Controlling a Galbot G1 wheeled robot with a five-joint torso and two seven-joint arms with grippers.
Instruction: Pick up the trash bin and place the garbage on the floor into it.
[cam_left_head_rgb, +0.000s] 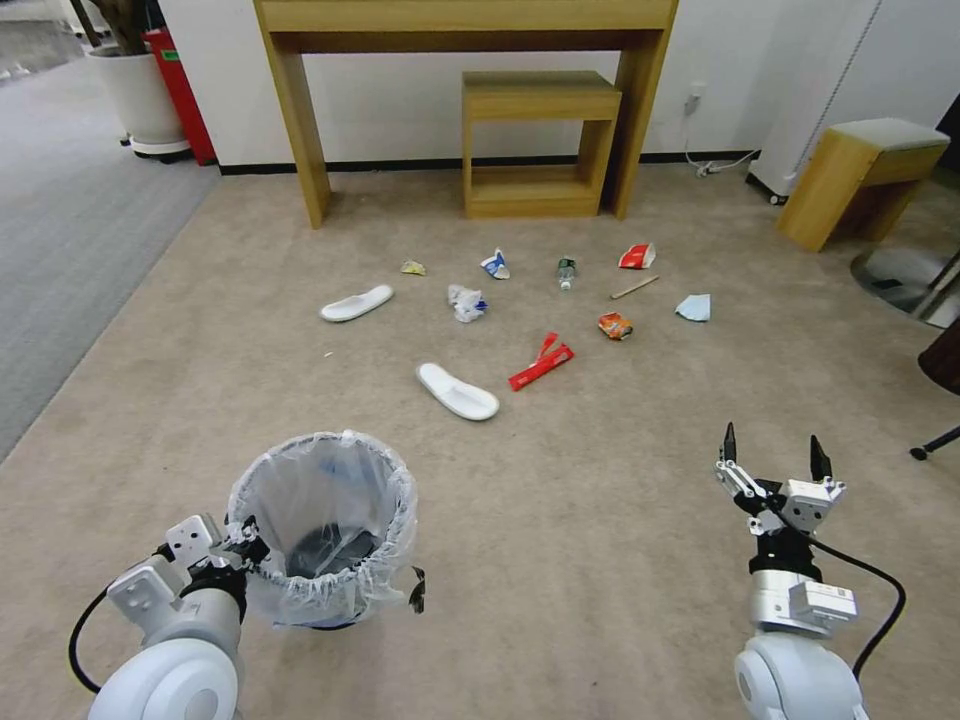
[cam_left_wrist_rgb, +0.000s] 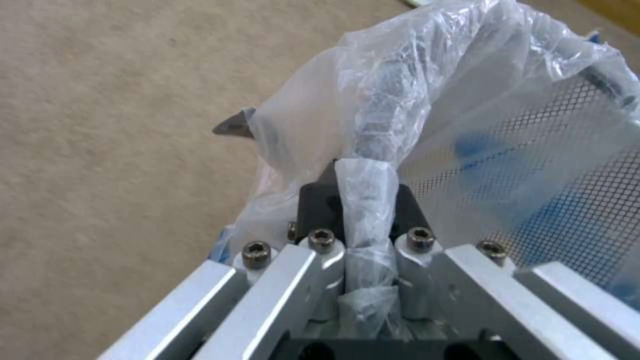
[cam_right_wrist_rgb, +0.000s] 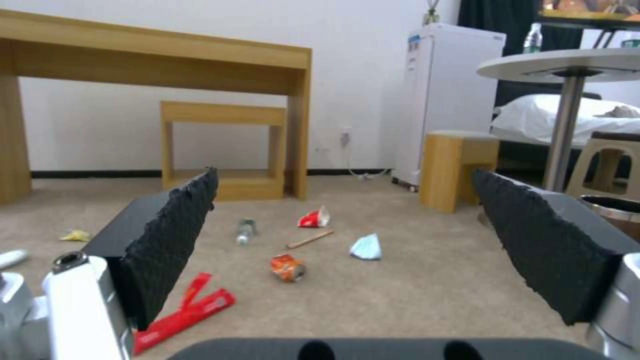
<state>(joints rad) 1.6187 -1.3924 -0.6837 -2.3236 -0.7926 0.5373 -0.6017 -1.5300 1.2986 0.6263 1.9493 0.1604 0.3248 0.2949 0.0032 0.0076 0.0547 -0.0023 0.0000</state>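
Bin (cam_left_head_rgb: 322, 530) with its whitish liner (cam_left_wrist_rgb: 427, 90) stands on the beige floor (cam_left_head_rgb: 600, 560) right in front of you, at the near left. Your left end effector (cam_left_wrist_rgb: 363, 210) is clamped on the near rim of it; in the left wrist view you see the liner bunched between the two pads, and the black mesh wall of the bin behind the plastic.

Your right end effector (cam_left_head_rgb: 774, 458) hangs over bare carpet at the near right, well apart from the bin. It is wide open and holds nothing; the two black pads (cam_right_wrist_rgb: 173, 240) stand far from each other and point toward the litter.

The garbage lies scattered on the floor farther ahead, between you and the wooden desk (cam_left_head_rgb: 460, 20). You can see one white slipper (cam_left_head_rgb: 457, 391) nearest to the bin and a second slipper (cam_left_head_rgb: 356, 303) farther to the left. A long red wrapper (cam_left_head_rgb: 541, 363) lies just beside the near slipper. Beyond it are a crumpled white piece (cam_left_head_rgb: 466, 302), a blue-white carton (cam_left_head_rgb: 495, 264), a small yellowish scrap (cam_left_head_rgb: 413, 268) and a bottle (cam_left_head_rgb: 566, 272) with a green label. More to the right are an orange packet (cam_left_head_rgb: 615, 325), a wooden stick (cam_left_head_rgb: 634, 288), a red-white wrapper (cam_left_head_rgb: 637, 257) and a pale blue mask (cam_left_head_rgb: 694, 307). No piece touches the bin.
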